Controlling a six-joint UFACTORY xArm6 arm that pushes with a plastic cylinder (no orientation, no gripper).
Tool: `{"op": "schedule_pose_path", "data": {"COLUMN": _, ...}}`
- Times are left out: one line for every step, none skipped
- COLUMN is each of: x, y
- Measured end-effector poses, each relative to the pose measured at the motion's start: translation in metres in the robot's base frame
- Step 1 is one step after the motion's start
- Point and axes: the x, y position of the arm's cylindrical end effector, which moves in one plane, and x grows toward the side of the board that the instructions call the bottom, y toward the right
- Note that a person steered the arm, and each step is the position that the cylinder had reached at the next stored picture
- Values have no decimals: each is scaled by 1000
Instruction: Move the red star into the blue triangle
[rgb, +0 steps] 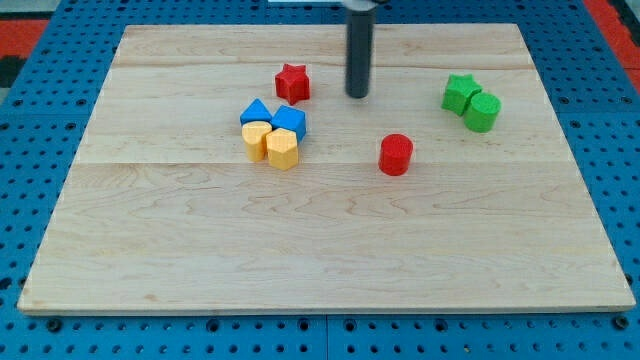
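Camera view: my tip, a bare rod clamping nothing, stands just right of the red star, apart, likely set to shove it down-left toward the blue triangle, which sits below-left of the star

Straight dark rod, my tip

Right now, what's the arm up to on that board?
My tip is on the wooden board, to the view's right of the red star, with a gap between them. The blue triangle sits below and left of the star, clustered with a blue block and two yellow blocks. The star does not touch the triangle yet, so the push still lies ahead.
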Motion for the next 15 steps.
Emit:
{"op": "schedule_pose_path", "data": {"x": -15, "y": -55}}
{"op": "schedule_pose_path", "data": {"x": 14, "y": -130}}
{"op": "schedule_pose_path", "data": {"x": 14, "y": -166}}
{"op": "schedule_pose_path", "data": {"x": -14, "y": -177}}
{"op": "schedule_pose_path", "data": {"x": -12, "y": -192}}
{"op": "schedule_pose_path", "data": {"x": -1, "y": -263}}
{"op": "schedule_pose_path", "data": {"x": -21, "y": -284}}
{"op": "schedule_pose_path", "data": {"x": 6, "y": -323}}
{"op": "schedule_pose_path", "data": {"x": 30, "y": -266}}
{"op": "schedule_pose_path", "data": {"x": 29, "y": -248}}
{"op": "schedule_pose_path", "data": {"x": 42, "y": -231}}
{"op": "schedule_pose_path", "data": {"x": 60, "y": -220}}
{"op": "schedule_pose_path", "data": {"x": 63, "y": -217}}
{"op": "schedule_pose_path", "data": {"x": 66, "y": -209}}
{"op": "schedule_pose_path", "data": {"x": 67, "y": -209}}
